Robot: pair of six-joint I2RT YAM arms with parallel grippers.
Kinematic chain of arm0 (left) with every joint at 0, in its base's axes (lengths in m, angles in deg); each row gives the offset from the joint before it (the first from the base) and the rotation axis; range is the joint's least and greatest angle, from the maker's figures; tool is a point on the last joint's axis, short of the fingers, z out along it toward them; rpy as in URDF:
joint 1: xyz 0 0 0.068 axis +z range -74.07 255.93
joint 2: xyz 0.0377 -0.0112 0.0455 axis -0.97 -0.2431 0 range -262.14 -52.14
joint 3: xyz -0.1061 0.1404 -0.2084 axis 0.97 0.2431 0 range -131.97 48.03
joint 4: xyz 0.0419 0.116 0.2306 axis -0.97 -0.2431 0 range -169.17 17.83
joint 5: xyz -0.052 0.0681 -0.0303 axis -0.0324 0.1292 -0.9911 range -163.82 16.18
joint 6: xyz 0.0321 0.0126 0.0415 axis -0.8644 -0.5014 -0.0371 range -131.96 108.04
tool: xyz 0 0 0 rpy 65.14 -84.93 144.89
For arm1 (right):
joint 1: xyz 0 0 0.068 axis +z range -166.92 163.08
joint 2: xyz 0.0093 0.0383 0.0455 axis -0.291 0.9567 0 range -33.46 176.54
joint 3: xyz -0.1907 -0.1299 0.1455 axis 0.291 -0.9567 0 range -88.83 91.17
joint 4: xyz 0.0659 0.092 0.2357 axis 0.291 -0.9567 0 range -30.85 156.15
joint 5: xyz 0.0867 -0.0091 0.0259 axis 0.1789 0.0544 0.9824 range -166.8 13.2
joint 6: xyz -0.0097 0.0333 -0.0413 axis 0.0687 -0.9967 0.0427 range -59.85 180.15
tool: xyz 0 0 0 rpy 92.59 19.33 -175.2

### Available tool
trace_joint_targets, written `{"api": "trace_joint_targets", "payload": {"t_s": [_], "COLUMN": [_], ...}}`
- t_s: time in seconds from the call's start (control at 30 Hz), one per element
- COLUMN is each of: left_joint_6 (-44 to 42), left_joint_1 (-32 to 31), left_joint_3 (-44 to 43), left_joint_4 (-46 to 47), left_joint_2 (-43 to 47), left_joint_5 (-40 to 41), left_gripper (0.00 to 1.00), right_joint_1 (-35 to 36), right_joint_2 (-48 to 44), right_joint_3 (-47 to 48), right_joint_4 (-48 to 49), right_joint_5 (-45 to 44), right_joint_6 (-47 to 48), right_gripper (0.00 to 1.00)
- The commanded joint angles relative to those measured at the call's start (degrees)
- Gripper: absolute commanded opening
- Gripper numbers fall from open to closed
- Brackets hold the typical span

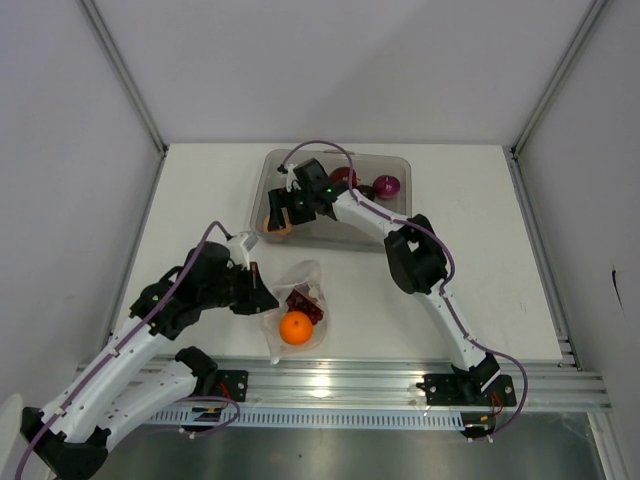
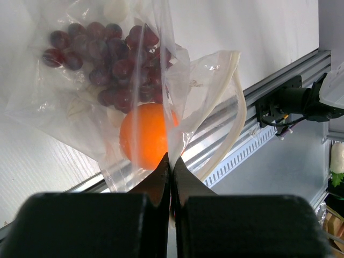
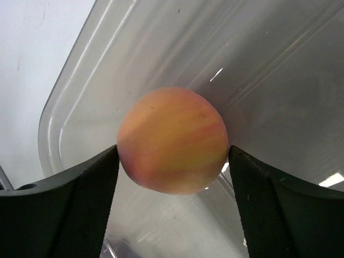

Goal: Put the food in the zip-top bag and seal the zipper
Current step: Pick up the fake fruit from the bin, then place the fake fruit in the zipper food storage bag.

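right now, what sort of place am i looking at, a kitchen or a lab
Probably a robot lab cell, not a kitchen: a white table boxed in by blank panels, arms bolted to an aluminium rail, toy fruit in a plastic tray.

The zip-top bag is seen as clear, crinkled, glossy plastic film. The tray is formed of smooth, translucent plastic with bright glints. The peach is finished smooth and matt.
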Motion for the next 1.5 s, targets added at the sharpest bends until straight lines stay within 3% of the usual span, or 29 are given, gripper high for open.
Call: {"api": "trace_joint_targets", "payload": {"t_s": [0.0,0.03,0.13,0.17,0.33,0.63,0.83,1.03,1.2,1.47], "left_joint_6": [-0.29,-0.29,-0.12,-0.12,-0.2,-0.12,0.59,0.59,0.67,0.76], "left_joint_1": [0.34,0.34,0.43,0.34,0.34,0.34,0.43,0.34,0.34,0.34], "left_joint_3": [-0.1,-0.01,-0.09,-0.01,-0.36,-3.08,-4.75,-5.98,-6.07,-6.42], "left_joint_4": [-0.06,-0.06,-0.06,-0.06,0.03,1.34,2.66,3.19,3.63,4.16], "left_joint_2": [0.7,0.7,0.87,0.96,0.78,-1.94,-4.4,-5.63,-6.07,-6.6], "left_joint_5": [0.21,0.21,0.03,-0.05,-0.14,-0.67,-1.64,-2.25,-2.34,-2.87], "left_gripper": [0.01,0.01,0.01,0.01,0.0,0.0,0.01,0.01,0.01,0.01], "right_joint_1": [-0.08,-0.17,-0.96,-1.22,-2.19,-2.54,-1.93,5.18,14.4,21.45], "right_joint_2": [0.76,0.85,0.94,0.94,-1.43,-17.48,-34.63,-53.97,-68.1,-79.39], "right_joint_3": [3.21,3.56,4.0,4.18,4.44,-1.61,-22.48,-40.52,-50.39,-60.59], "right_joint_4": [3.01,3.44,4.5,4.68,4.33,-0.33,2.74,0.99,-0.24,-0.86], "right_joint_5": [0.85,0.94,2.78,3.66,4.11,-1.16,-3.63,-13.54,-21.9,-23.76], "right_joint_6": [-1.32,-1.67,-3.52,-4.57,-5.11,-0.19,1.31,6.14,4.4,-0.09], "right_gripper": [0.81,0.79,0.54,0.4,0.29,0.21,0.21,0.21,0.21,0.21]}}
